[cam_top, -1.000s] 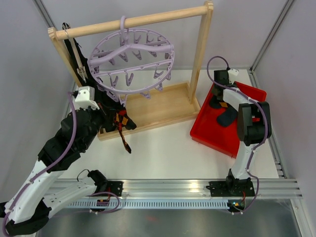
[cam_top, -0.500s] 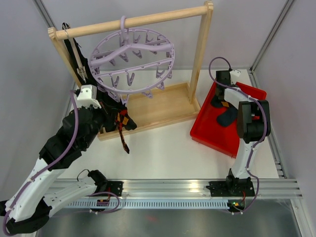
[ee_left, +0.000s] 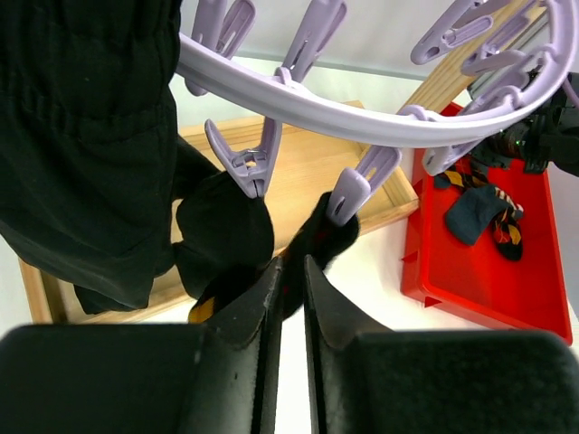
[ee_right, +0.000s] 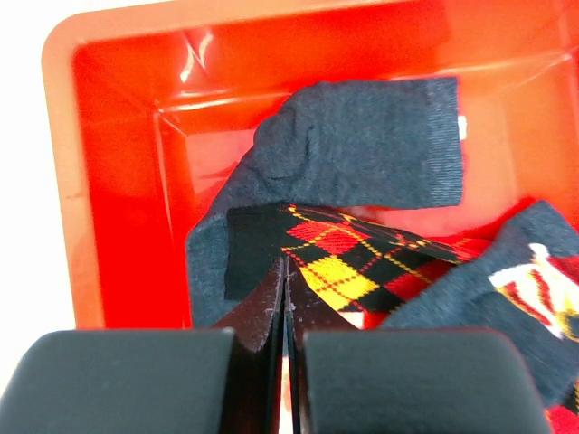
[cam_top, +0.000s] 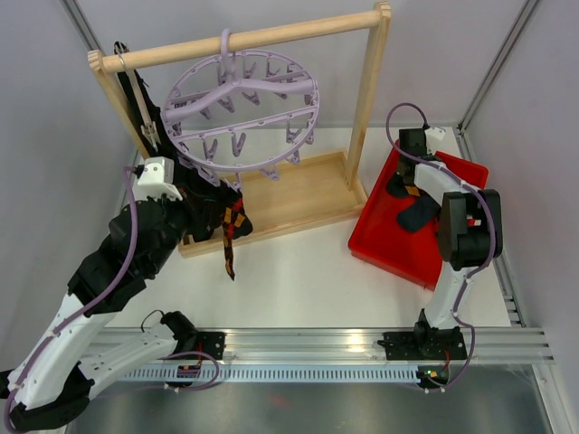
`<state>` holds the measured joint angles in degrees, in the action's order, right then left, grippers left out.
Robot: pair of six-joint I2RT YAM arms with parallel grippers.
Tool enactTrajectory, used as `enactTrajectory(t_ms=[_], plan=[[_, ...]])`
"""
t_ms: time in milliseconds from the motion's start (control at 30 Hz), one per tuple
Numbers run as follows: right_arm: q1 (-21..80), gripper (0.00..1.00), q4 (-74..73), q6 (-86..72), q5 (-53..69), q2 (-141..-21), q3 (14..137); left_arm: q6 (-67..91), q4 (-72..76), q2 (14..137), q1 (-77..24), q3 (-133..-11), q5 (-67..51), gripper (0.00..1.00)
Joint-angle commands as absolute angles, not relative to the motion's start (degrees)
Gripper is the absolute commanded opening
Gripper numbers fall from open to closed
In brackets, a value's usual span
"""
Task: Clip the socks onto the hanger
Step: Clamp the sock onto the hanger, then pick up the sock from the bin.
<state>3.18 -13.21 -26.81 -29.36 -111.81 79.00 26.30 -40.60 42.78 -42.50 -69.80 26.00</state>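
The lower end of the sock (ee_left: 226, 231) is hidden behind the left pincer (ee_left: 289, 264).

1 hanger (cam_top: 233, 84), 1 wooden frame (cam_top: 366, 99), 1 red tray (cam_top: 387, 249) with at least 3 socks (ee_right: 362, 145)

The left arm (cam_top: 109, 276) and right arm (cam_top: 463, 237) wear white shells over black joints; a lilac cable (cam_top: 134, 231) trails along each; the fingers (ee_left: 242, 312) are matte black.

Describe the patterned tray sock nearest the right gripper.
Black sock with red and yellow argyle diamonds; right wrist view.
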Motion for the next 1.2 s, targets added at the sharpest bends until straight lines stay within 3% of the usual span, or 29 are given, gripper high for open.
enactTrajectory(t_ms=[0,67,167,200,467,933,1067,1167], plan=[[3.0,0.00,-13.3,-27.0,-29.5,-107.2,78.7,25.6,-39.2,42.0,-42.5,-70.7,24.2,0.19],[2.8,0.00,-12.7,-26.7,-29.3,-107.5,78.7,25.5,-38.9,41.9,-42.5,-70.4,23.7,0.23],[2.8,0.25,-13.3,-26.2,-27.6,-109.8,80.2,25.5,-38.3,41.9,-42.5,-70.0,23.0,0.31],[2.8,0.40,-13.2,-26.3,-27.1,-110.3,80.7,25.4,-38.2,41.8,-42.5,-70.0,22.8,0.33],[2.8,0.65,-12.8,-26.6,-25.8,-114.6,83.4,24.6,-37.8,42.1,-42.5,-70.3,22.5,0.36],[2.7,0.59,-11.9,-26.7,-29.9,-119.3,84.8,24.0,-37.8,42.0,-42.5,-70.4,21.8,0.37],[2.5,0.51,-11.5,-27.1,-29.7,-119.9,84.6,23.9,-38.0,41.8,-42.5,-70.6,21.7,0.37],[2.2,0.29,-11.5,-27.5,-29.7,-119.3,83.7,24.0,-38.1,41.5,-42.5,-70.7,21.6,0.37]])
